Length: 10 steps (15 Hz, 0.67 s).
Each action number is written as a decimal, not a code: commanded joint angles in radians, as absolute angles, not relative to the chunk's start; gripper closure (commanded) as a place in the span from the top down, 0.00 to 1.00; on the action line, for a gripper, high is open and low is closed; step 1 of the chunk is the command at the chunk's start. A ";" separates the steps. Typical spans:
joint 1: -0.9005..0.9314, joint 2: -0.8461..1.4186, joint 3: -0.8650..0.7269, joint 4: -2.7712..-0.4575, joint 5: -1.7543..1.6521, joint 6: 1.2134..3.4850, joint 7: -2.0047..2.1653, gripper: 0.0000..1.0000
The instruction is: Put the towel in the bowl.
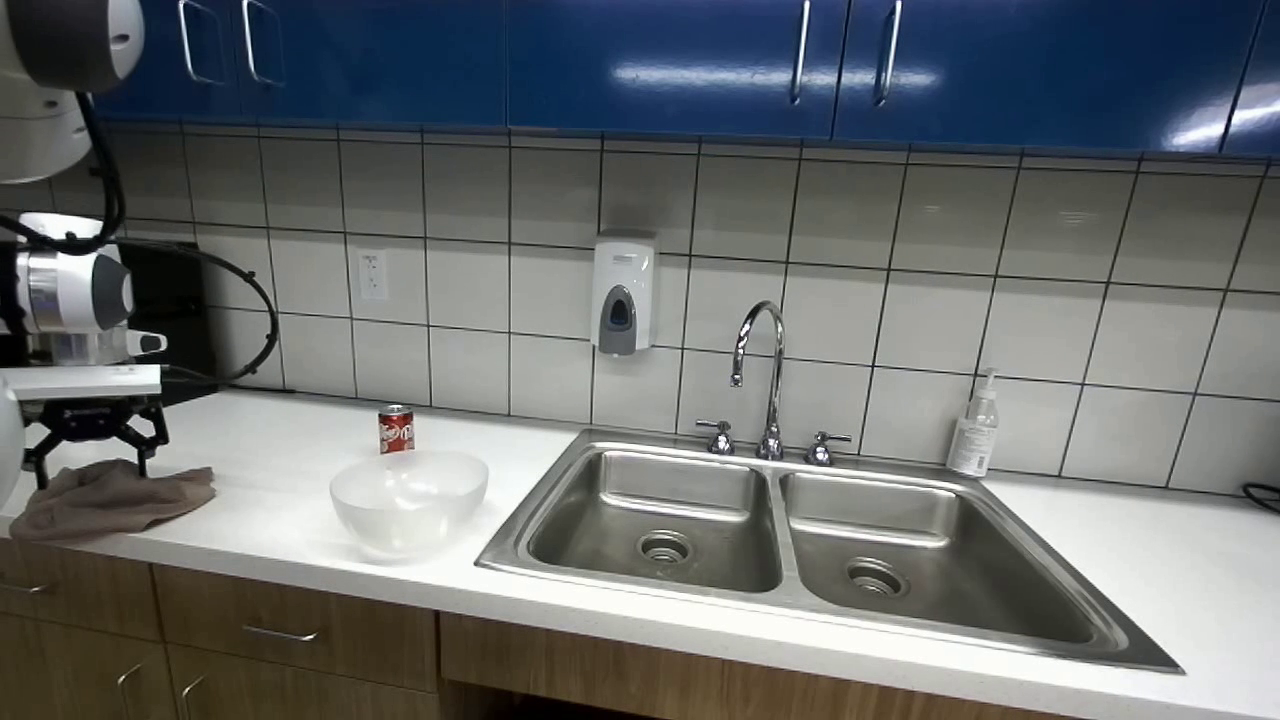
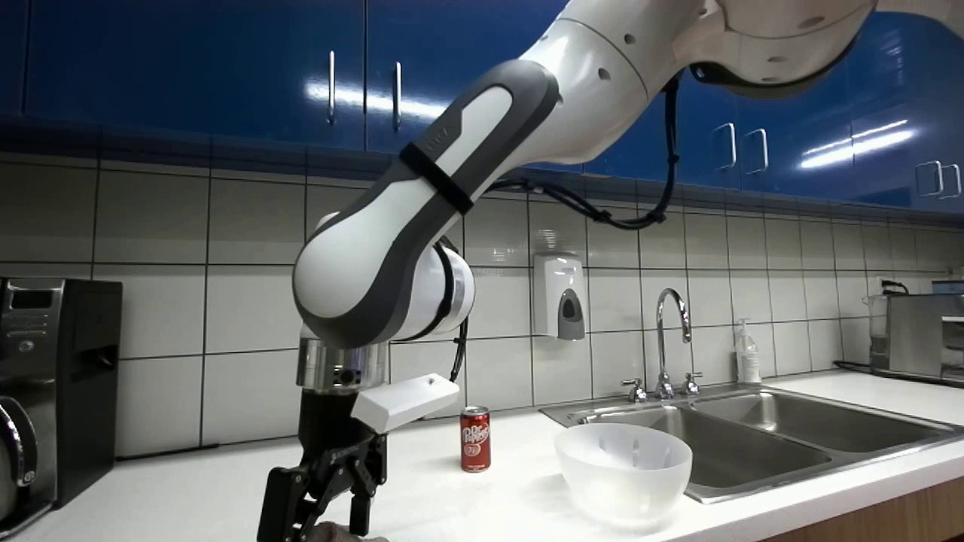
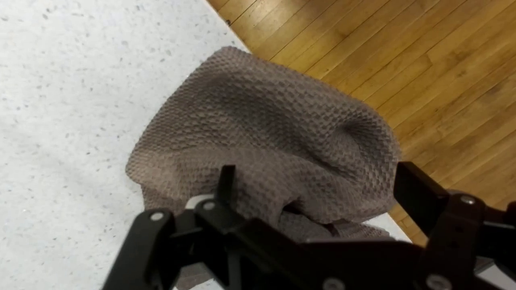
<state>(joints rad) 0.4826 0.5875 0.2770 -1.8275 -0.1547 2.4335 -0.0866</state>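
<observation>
At the lower left of an exterior view, we see the Robotiq gripper [image 1: 92, 475], spread wide over the crumpled brown waffle-weave towel [image 1: 115, 505] at the edge of the white countertop [image 1: 280, 460]. Nearer the frame's centre, we find the frosted bowl [image 1: 410, 510], the Dr Pepper can [image 1: 396, 432] behind it.

In an exterior view, the arm [image 2: 489, 128] slants from upper right toward lower left. The gripper [image 1: 92, 478] points downward, its two fingers [image 3: 417, 191] well apart.
</observation>
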 commanded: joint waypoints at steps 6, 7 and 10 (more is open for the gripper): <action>0.499 0.657 0.263 -1.712 -0.177 2.402 -0.065 1.00; 0.502 0.663 0.261 -1.706 -0.180 2.398 -0.062 1.00; 0.484 0.655 0.274 -1.734 -0.164 2.424 -0.084 1.00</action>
<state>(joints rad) 0.4878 0.6516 0.2694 -1.7403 -0.1590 2.4279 -0.0865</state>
